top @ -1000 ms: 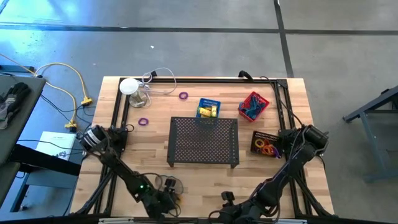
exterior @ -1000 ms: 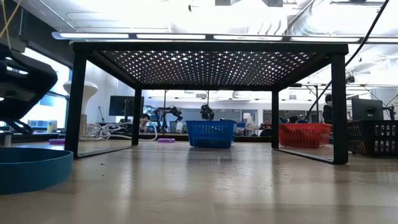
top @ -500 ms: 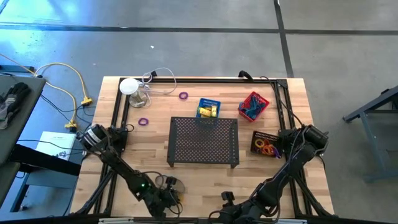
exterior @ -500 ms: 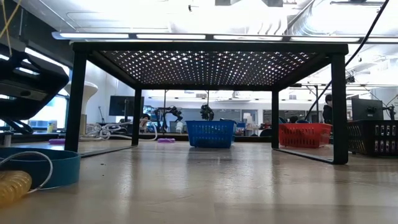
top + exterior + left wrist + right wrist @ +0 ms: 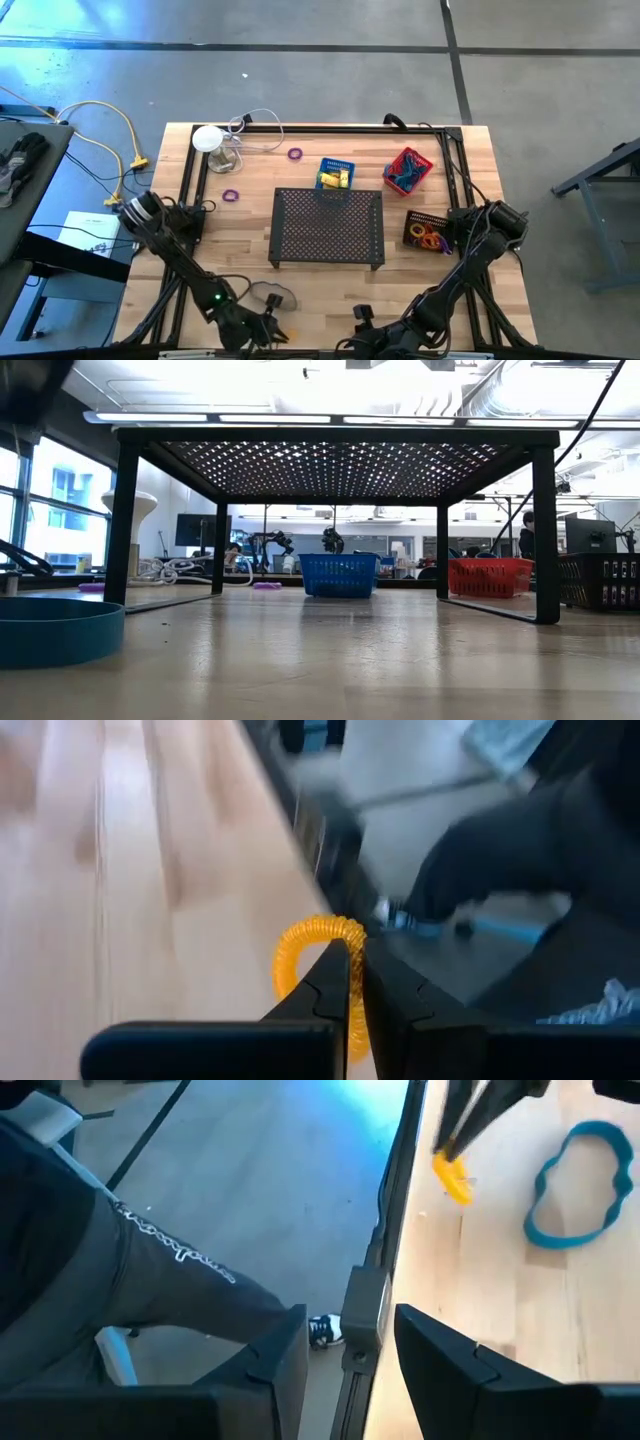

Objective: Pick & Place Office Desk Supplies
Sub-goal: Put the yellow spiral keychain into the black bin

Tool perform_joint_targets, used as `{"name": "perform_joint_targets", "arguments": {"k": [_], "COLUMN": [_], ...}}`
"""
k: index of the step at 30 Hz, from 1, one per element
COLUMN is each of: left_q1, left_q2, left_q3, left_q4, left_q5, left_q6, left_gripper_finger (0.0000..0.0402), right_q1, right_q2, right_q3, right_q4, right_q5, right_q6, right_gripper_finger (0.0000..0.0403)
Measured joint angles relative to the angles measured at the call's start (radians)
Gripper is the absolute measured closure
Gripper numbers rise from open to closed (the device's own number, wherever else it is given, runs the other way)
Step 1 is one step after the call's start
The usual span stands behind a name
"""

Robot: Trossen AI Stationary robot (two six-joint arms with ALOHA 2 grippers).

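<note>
My left gripper [image 5: 266, 330] hangs near the table's near edge, shut on a yellow-orange coiled ring [image 5: 312, 942], which also shows in the right wrist view [image 5: 451, 1177]. A blue rubber-band loop [image 5: 270, 295] lies flat on the wood just beyond it and shows at the left of the low view [image 5: 55, 632]. My right gripper [image 5: 364, 320] waits open by the near edge with nothing between its fingers [image 5: 440, 1365]. Two purple rings [image 5: 231, 196] [image 5: 295, 153] lie on the table's far left part. My left gripper pinches the coiled ring's near arc [image 5: 345, 952] between its two fingertips [image 5: 330, 975]. The fingers slant down toward the table's near edge. The ring stands out beyond the fingertips, lifted clear of the wood.
A black mesh stand [image 5: 328, 228] fills the table's middle. Behind it sit a blue basket [image 5: 336, 173] and a red basket [image 5: 408, 170]; a black basket [image 5: 430, 232] with coloured rings stands at the right. A white round-topped object [image 5: 210, 140] is far left. A person's dark trouser leg shows beyond the near edge.
My left gripper has risen out of the low view and drawn toward the table's near edge. The coiled ring, which lay on the wood beside the blue loop half a second ago, has gone up with it. The blue loop stays on the table.
</note>
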Motion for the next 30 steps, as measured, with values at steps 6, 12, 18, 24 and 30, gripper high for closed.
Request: {"name": "perform_joint_targets", "arguments": {"k": [6,12,18,24,30], "left_q1": [-0.005,0.021,0.052,0.063,0.066], "left_q2": [-0.008,-0.014,-0.016,-0.016,-0.016], "left_q3": [0.032,0.087,0.139,0.143,0.144], "left_q4": [0.02,0.043,0.053,0.062,0.074], "left_q5": [-0.008,-0.063,-0.059,-0.056,-0.054], "left_q6": [0.074,0.17,0.173,0.165,0.172], "left_gripper_finger": [0.0396,0.0396,0.0396,0.0396,0.0396], "right_q1": [0.0,-0.013,-0.052,-0.071,-0.084], "right_q2": [0.0,0.0,0.0,0.006,0.045], "right_q3": [0.0,0.0,0.0,0.0,0.001], "right_q4": [0.033,0.053,0.053,0.103,0.155], "right_q5": [0.01,0.049,0.116,0.098,0.108], "right_q6": [-0.044,-0.082,-0.092,-0.139,-0.16], "right_gripper_finger": [0.0264,0.0264,0.0264,0.0263,0.0221]}}
